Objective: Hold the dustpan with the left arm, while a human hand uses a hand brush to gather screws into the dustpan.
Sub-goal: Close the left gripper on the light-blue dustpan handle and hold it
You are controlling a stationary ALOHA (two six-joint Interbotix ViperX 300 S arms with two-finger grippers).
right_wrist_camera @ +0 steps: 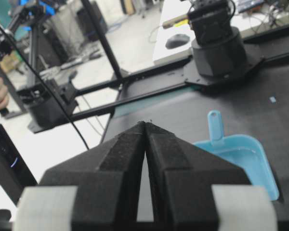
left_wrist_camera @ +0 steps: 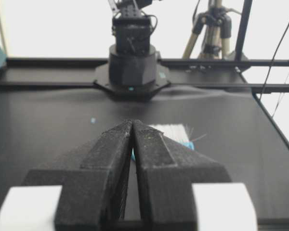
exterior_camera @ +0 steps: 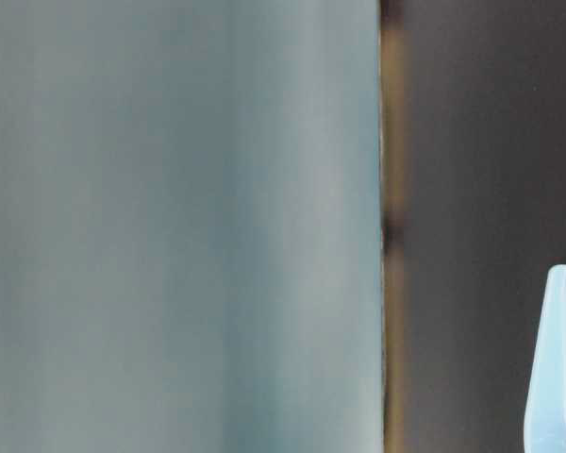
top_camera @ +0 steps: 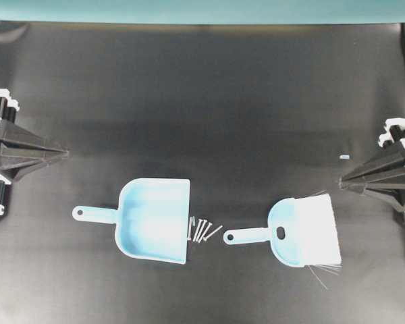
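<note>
With its fingers closed on nothing, the left gripper (top_camera: pixel 62 154) should open and take the dustpan (top_camera: pixel 155 219) by its thin handle, keeping the wide edge flat on the counter (top_camera: pixel 202 88) beside the screws (top_camera: pixel 201 231).

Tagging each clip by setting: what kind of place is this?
Likely a robotics lab bench: two arm bases bolted to a black table, a camera tripod behind, and desks with a computer mouse beyond.
</note>
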